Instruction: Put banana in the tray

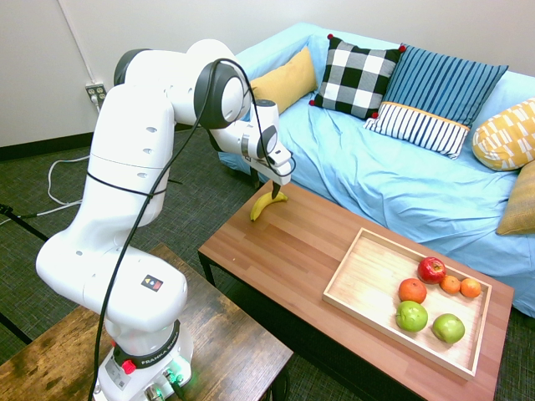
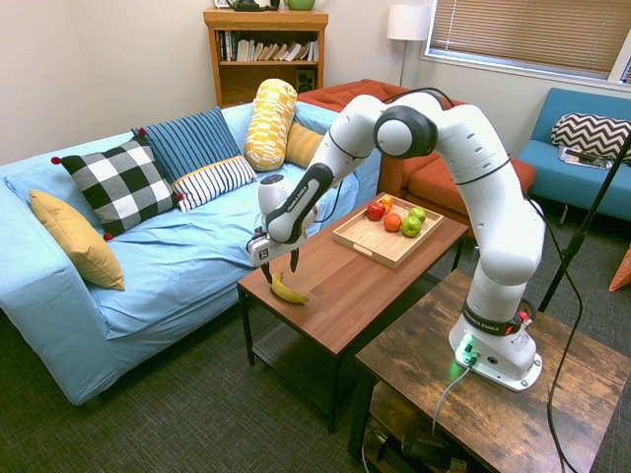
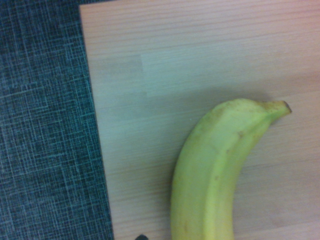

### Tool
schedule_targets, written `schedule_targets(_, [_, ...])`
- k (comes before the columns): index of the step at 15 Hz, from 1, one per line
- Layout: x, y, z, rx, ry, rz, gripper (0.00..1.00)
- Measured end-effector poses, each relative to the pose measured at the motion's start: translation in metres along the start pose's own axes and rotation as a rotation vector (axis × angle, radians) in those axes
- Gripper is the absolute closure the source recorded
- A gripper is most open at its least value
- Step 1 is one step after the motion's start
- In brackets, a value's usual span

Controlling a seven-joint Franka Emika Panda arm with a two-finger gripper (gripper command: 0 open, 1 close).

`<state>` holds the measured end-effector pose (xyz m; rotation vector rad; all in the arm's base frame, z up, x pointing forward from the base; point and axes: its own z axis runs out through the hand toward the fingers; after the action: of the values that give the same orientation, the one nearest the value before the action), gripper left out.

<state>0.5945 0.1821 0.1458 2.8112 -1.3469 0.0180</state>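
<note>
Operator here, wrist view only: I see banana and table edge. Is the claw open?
Observer: Yes, the claw is open, fingers apart above the banana.
Operator: Where's the tray?
Observer: At the other end of the same table, the tray holds apples and oranges.
Operator: Any bare space in it?
Observer: Yes, the part nearer the banana is bare; the fruit sits toward the far end.

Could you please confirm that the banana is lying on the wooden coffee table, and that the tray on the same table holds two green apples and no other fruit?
Not quite: besides the two green apples, the tray holds a red apple and three orange fruits, as the first exterior view shows.
</note>
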Motion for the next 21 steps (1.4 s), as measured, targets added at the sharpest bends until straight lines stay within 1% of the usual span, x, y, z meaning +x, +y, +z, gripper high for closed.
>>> schedule_targets(4, [0.004, -0.002, 0.030, -0.025, -0.012, 0.017, 0.00])
schedule_targets(5, [0.005, -0.004, 0.036, -0.028, -0.017, 0.022, 1.00])
schedule_targets(9, [0.008, -0.007, 0.051, -0.033, -0.025, 0.032, 1.00])
schedule_targets(21, [0.001, -0.009, 0.055, -0.039, -0.032, 0.017, 1.00])
